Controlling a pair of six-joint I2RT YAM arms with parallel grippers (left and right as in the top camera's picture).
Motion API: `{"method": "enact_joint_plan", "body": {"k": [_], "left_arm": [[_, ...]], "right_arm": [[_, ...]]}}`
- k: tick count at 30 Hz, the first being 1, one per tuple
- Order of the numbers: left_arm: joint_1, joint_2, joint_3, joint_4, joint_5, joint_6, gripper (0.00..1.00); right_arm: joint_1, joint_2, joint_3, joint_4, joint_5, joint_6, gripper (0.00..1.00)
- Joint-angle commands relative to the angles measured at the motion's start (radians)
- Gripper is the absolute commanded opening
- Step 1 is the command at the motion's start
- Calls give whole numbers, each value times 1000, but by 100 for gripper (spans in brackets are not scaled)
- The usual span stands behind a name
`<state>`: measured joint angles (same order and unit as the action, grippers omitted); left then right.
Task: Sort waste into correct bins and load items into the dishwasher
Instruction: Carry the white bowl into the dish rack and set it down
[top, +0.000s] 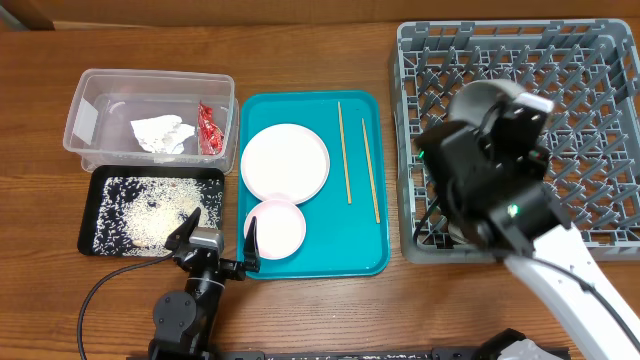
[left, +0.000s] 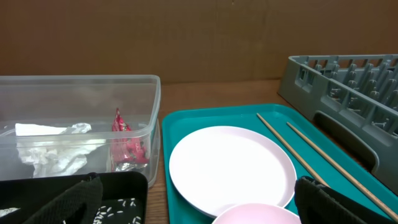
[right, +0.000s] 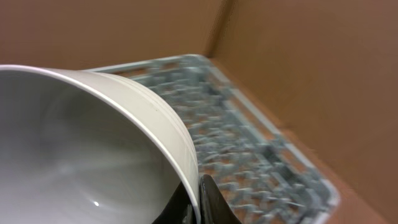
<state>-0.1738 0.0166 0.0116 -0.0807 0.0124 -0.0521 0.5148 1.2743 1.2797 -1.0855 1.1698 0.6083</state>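
Observation:
My right gripper (right: 198, 202) is shut on the rim of a white bowl (right: 81, 149), held above the grey dish rack (top: 600, 60); the bowl also shows in the overhead view (top: 480, 102). My left gripper (top: 218, 238) is open and empty at the table's front, between the black tray (top: 95, 205) of rice grains (top: 140, 215) and a pale-pink bowl (top: 275, 225). The round white plate (top: 285, 160) and two chopsticks (top: 344, 150) lie on the teal tray (top: 370, 250). The clear tub (top: 90, 100) holds the white napkin (top: 160, 133) and the red foil wrapper (top: 208, 128).
A brown wall stands behind the table in both wrist views. A black cable (top: 100, 290) runs along the front left. The right arm's white link (top: 570, 290) crosses the front right corner.

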Motion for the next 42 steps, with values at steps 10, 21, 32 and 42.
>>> {"method": "enact_joint_plan", "body": {"k": [10,21,32,42], "left_arm": [[10,-12,-7,4,6,-7,100],[10,-12,-7,4,7,-7,100],[10,-12,-7,4,6,-7,100],[10,-12,-7,4,6,-7,100]], "right_arm": [[-372,334,10,59,-25,25,4],[-346,533,10,27,-164,25,4],[-275,533,10,-104,-169,145,6],[-236,531,76,-123,-128,155,4]]}}
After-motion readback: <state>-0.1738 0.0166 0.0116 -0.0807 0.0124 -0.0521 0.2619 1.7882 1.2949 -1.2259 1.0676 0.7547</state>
